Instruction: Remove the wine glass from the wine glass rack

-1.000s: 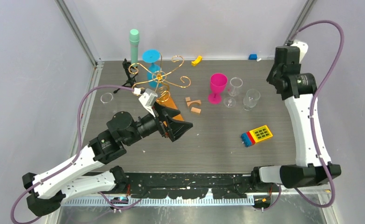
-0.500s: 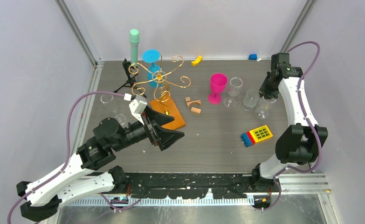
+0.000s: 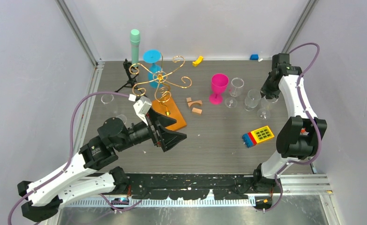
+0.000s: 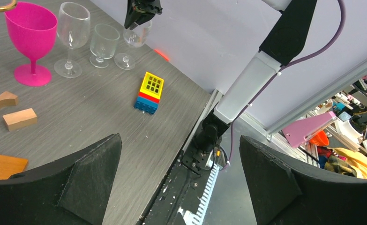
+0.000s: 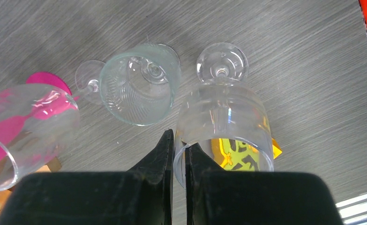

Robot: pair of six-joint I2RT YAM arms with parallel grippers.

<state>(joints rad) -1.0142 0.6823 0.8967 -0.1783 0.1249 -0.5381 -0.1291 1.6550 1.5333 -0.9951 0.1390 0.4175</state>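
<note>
The wine glass rack (image 3: 159, 83), gold wire with curled arms, stands on its orange-brown wooden base (image 3: 174, 118) at the back left. A blue wine glass (image 3: 153, 61) sits among its arms. My right gripper (image 3: 268, 97) is shut on the rim of a clear wine glass (image 3: 264, 110) at the right of the table. In the right wrist view one finger is inside the bowl and one outside (image 5: 179, 159). The clear wine glass (image 5: 223, 117) is upright with its foot down at the table. My left gripper (image 3: 177, 136) is open and empty, in front of the rack's base (image 4: 181, 187).
A pink goblet (image 3: 218, 87) and two clear glasses (image 3: 252, 99) (image 3: 236, 88) stand just left of the held glass. A yellow, red and blue block (image 3: 258, 136), wooden blocks (image 3: 194, 105), a black tripod (image 3: 126, 75), a green tube (image 3: 134, 44) and small clear glasses (image 3: 107, 98) are around.
My right arm came down from high at the back right, bringing the clear wine glass to the table. My left arm pulled back toward the near left, still open.
</note>
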